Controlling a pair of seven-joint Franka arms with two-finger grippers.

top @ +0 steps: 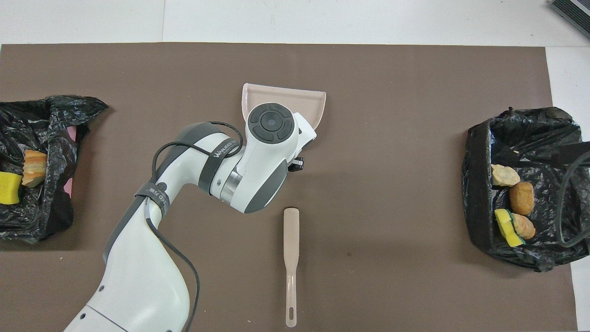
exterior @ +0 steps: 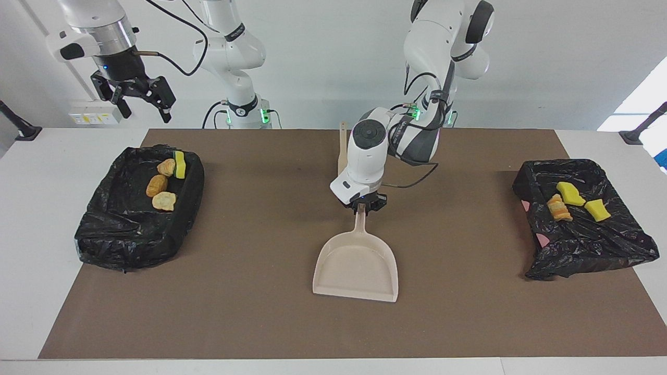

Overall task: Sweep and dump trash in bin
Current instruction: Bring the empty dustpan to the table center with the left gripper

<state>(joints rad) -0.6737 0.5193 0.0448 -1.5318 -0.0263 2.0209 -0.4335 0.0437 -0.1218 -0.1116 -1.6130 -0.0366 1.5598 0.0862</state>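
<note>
A brown mat (exterior: 260,312) was spread over most of the white table (exterior: 31,250), a white margin being left at each end; wide bare mat was seen around the middle and along the edge farthest from the robots. 2 black-lined bins were set at the mat's ends: one bin (exterior: 138,208) at the right arm's end, the other bin (exterior: 583,219) at the left arm's end. On the left arm's forearm, lettering was seen in the overhead view, read only in part as "WANFEED"; no other writing could be read. The dustpan (exterior: 357,268) was lying near the middle of the mat, its handle clamped in the closed left gripper (exterior: 365,205), its open lip turned away from the robots. The brush (top: 291,258) was left on the mat nearer to the robots than the dustpan, untouched. The right gripper (exterior: 138,99) was held high above the table's edge near its own bin, its jaws spread wide and empty. The trash was all binned: 4 pieces (exterior: 167,182) in the right arm's bin; 3 pieces (exterior: 573,203) in the left arm's bin.
</note>
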